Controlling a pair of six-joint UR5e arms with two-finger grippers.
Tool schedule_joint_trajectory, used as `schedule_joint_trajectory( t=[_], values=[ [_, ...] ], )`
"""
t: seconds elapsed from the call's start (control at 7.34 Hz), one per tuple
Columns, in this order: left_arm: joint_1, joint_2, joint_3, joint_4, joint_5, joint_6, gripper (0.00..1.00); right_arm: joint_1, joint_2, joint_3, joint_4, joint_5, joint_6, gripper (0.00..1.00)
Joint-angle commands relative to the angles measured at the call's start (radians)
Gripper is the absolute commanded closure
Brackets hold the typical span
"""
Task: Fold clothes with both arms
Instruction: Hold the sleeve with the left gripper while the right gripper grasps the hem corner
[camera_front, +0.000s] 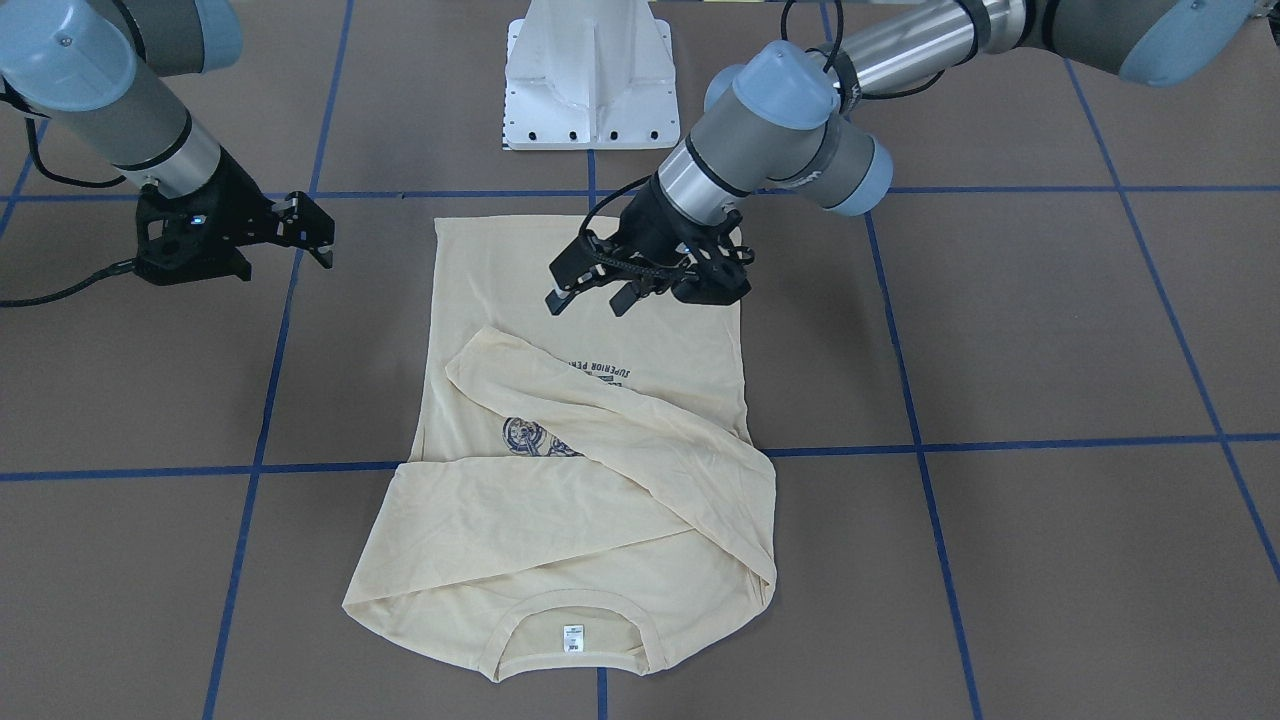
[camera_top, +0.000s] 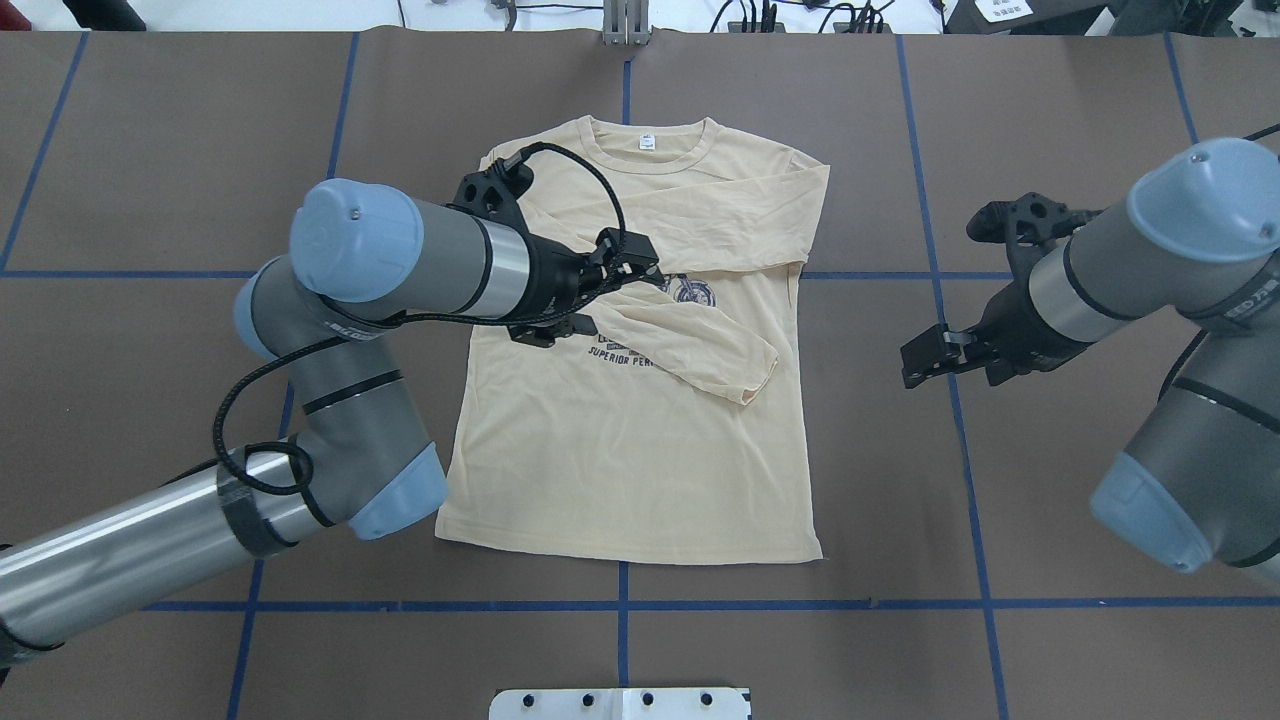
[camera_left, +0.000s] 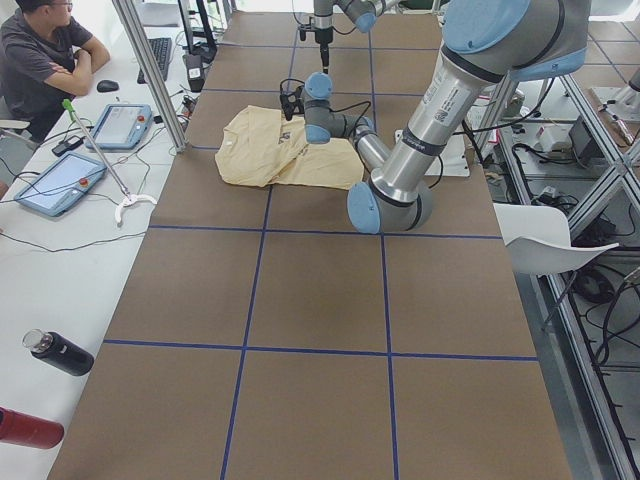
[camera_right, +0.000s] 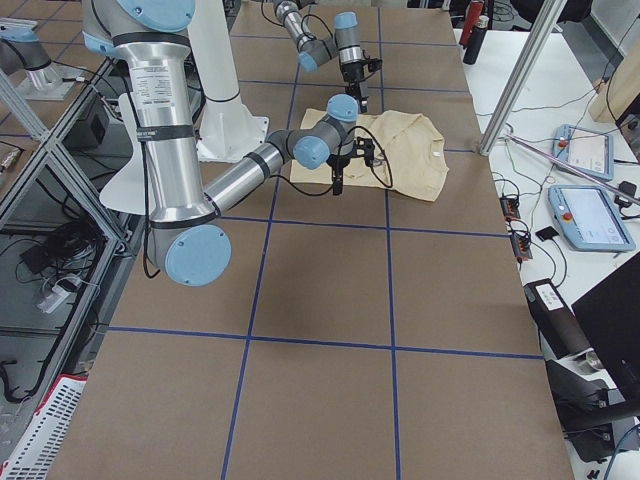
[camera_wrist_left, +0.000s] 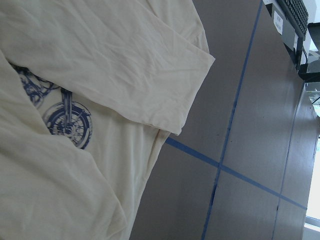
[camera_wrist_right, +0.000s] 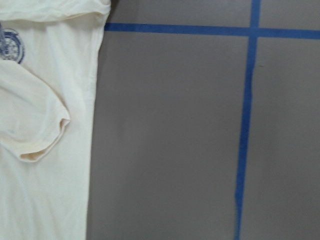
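If the left gripper (camera_front: 588, 298), open and empty, dips low over the shirt (camera_front: 490, 265), it may snag the folded sleeve (camera_front: 620, 430). The right gripper (camera_front: 312, 232) hangs open too.

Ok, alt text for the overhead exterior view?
A pale cream-yellow long-sleeved shirt lies print-up on the brown table, both sleeves folded across its chest. The black two-finger left gripper hovers open over the navy print; the black right gripper, open, sits clear of the shirt.

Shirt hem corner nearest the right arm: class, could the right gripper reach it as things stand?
Probably yes. The right gripper hovers beside the shirt, with only bare table between it and that hem corner; the left arm is over the chest print.
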Motion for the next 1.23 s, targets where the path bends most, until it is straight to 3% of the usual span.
schedule_joint_trajectory(
  t=[0.0,0.27,0.54,0.95,1.09],
  values=[
    [-0.019,0.095,-0.212,0.219,-0.008,0.095,0.0,-0.161,-0.007,-0.002,0.17,-0.071,0.229,0.0],
    [-0.026,0.143,-0.299,0.265,-0.002,0.105,0.0,-0.3,0.014,-0.006,0.191,-0.179,0.339,0.0],
    [-0.025,0.143,-0.315,0.267,0.006,0.105,0.0,-0.317,0.063,-0.081,0.182,-0.179,0.339,0.01],
    [-0.025,0.146,-0.322,0.267,0.007,0.104,0.0,-0.322,0.102,-0.144,0.177,-0.179,0.339,0.14],
    [-0.025,0.145,-0.324,0.267,0.007,0.104,0.0,-0.329,0.108,-0.172,0.177,-0.177,0.339,0.13]
  ],
)
